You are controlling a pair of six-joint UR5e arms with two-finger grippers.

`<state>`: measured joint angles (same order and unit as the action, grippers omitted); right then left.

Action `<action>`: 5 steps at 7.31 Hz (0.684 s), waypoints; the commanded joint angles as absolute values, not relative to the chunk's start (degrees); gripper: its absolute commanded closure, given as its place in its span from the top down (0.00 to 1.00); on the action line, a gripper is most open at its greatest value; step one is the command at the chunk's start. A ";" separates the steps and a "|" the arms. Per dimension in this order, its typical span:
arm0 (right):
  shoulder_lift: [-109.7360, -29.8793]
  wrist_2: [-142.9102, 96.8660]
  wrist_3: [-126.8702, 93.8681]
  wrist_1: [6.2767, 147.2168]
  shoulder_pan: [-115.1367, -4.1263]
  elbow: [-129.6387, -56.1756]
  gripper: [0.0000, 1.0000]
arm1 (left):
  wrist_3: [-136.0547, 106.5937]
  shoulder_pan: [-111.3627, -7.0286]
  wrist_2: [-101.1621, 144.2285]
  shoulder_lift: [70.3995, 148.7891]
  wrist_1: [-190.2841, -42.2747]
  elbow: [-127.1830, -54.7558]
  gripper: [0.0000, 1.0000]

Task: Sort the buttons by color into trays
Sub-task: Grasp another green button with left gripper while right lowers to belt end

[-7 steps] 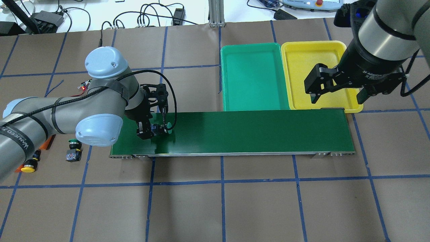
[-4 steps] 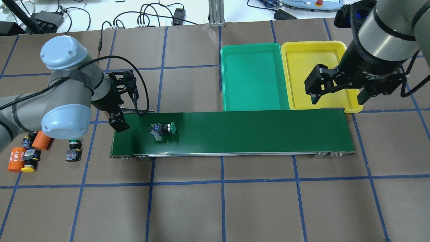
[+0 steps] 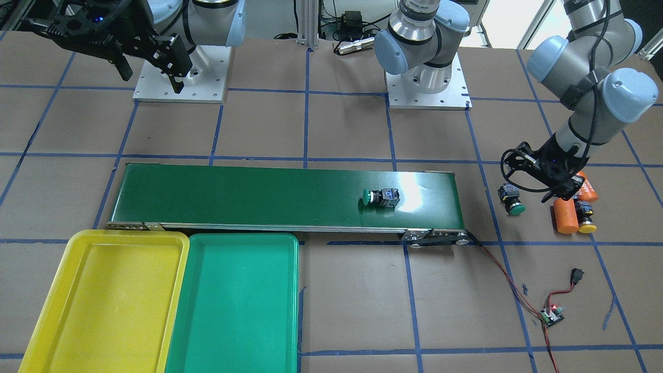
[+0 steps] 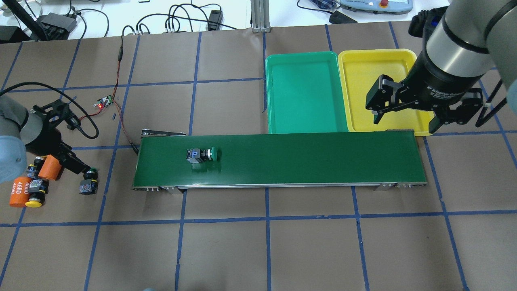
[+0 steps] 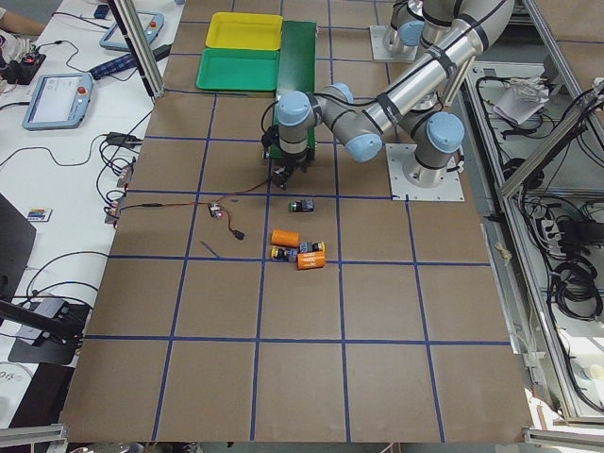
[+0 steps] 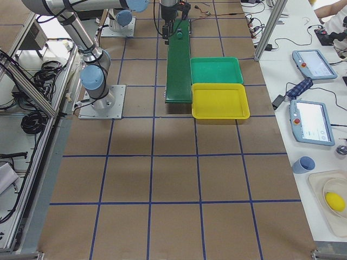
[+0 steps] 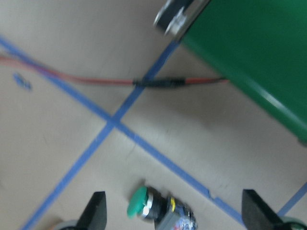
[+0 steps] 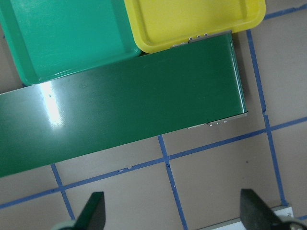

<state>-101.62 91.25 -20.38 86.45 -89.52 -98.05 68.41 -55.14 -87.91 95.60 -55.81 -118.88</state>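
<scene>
A green button (image 4: 204, 154) lies on its side on the dark-green conveyor belt (image 4: 307, 157), near its left end, also visible in the front view (image 3: 379, 198). A second green button (image 4: 89, 180) lies on the table left of the belt. My left gripper (image 4: 78, 165) hovers open well above it, and the left wrist view shows that button (image 7: 158, 209) between the fingers (image 7: 96, 212). A yellow button (image 4: 33, 201) lies further left. The green tray (image 4: 303, 93) and yellow tray (image 4: 363, 81) sit behind the belt's right end. My right gripper (image 4: 406, 121) hangs open high above the belt's right part.
Two orange cylinders (image 4: 18, 190) (image 4: 50, 167) lie beside the yellow button. A red wire (image 4: 121, 117) runs from the belt's left end to a small circuit board (image 4: 106, 101). Blue tape lines grid the brown table.
My left gripper let go of the green button on the belt and swung left off it, over the buttons on the table. The released button drifted right. The right gripper barely moved.
</scene>
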 commanded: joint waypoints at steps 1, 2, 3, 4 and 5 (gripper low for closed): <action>-101.25 91.23 -35.12 92.32 -89.56 -99.67 1.00 | 46.58 -50.54 -84.99 97.82 -50.98 -119.97 1.00; -100.99 91.23 -39.42 92.81 -89.65 -100.97 1.00 | 42.06 -50.54 -85.08 99.04 -51.06 -121.10 1.00; -101.07 90.71 -45.03 92.90 -89.74 -102.64 1.00 | 37.14 -50.54 -84.90 100.27 -50.02 -124.68 1.00; -101.16 90.18 -50.48 92.90 -90.00 -103.79 1.00 | 34.39 -50.54 -85.25 101.50 -49.92 -125.67 1.00; -101.16 90.09 -55.58 93.07 -90.17 -104.67 1.00 | 34.02 -50.54 -85.25 102.47 -49.83 -125.94 1.00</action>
<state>-101.13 90.40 -48.97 92.84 -89.94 -103.36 36.17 -50.57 -85.16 101.13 -50.08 -124.94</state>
